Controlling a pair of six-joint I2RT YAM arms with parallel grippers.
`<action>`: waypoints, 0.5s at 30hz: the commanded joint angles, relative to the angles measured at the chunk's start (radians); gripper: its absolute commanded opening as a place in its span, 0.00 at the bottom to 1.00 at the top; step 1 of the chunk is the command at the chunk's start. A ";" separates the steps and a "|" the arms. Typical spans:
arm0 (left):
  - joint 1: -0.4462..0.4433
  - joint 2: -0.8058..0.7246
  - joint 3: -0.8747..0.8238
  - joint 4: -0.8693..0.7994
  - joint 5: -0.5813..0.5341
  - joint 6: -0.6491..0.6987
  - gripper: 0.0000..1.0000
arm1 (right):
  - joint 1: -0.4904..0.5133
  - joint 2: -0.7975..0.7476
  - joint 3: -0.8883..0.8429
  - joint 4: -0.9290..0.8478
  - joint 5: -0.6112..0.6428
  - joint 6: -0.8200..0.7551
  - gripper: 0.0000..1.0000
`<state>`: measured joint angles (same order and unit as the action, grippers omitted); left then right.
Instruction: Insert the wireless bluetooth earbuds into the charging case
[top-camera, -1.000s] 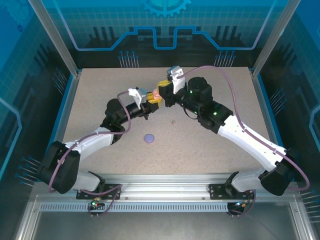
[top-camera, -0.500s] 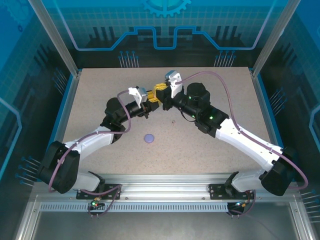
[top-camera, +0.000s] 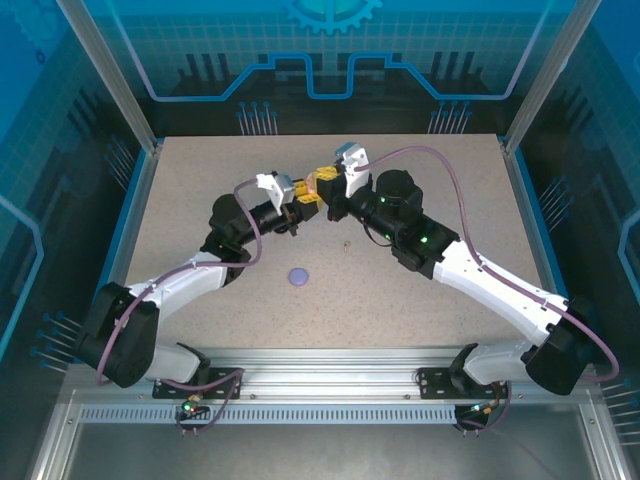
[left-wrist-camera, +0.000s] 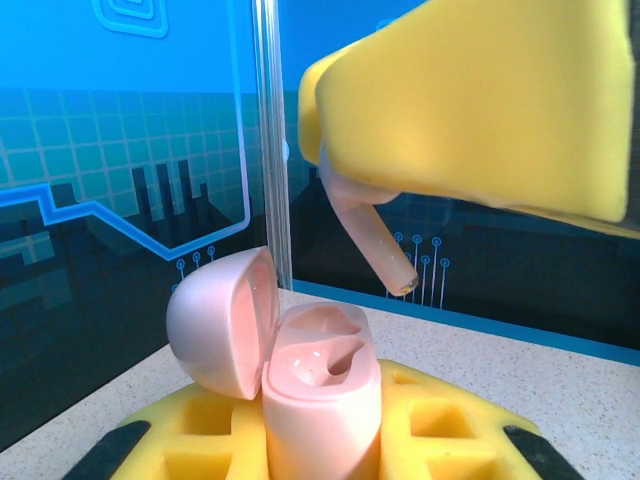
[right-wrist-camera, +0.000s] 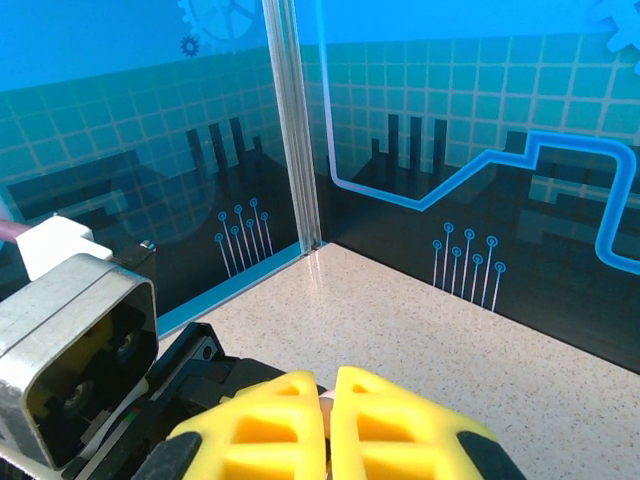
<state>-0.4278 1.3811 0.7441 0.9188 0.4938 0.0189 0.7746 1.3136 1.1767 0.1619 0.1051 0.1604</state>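
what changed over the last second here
The right gripper, shut on a pink earbud, dipped slightly and now partly covers the open pink case in the top view. The left gripper stayed shut on that case, in place. The lilac case on the table did not move.

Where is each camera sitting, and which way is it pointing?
Top external: above and behind the arm bases, looking down at the table; both arms show, left gripper meeting right gripper.
Left wrist: on the left wrist, looking along its yellow fingers at the open pink case they clamp, pink earbud above.
Right wrist: on the right wrist, looking over its shut yellow fingers toward the corner post.
Shared: right gripper's yellow pads, in left wrist and top external.
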 joint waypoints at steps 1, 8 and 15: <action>-0.006 -0.035 0.030 0.012 0.013 0.026 0.00 | 0.011 -0.013 -0.012 0.048 0.026 0.017 0.06; -0.006 -0.048 0.031 0.008 0.014 0.027 0.00 | 0.010 0.001 -0.020 0.054 0.029 0.032 0.05; -0.006 -0.054 0.040 0.002 0.023 0.023 0.00 | 0.008 0.014 -0.019 0.060 0.015 0.047 0.04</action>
<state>-0.4278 1.3544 0.7452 0.9112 0.4942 0.0269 0.7742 1.3155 1.1599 0.1886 0.1230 0.1875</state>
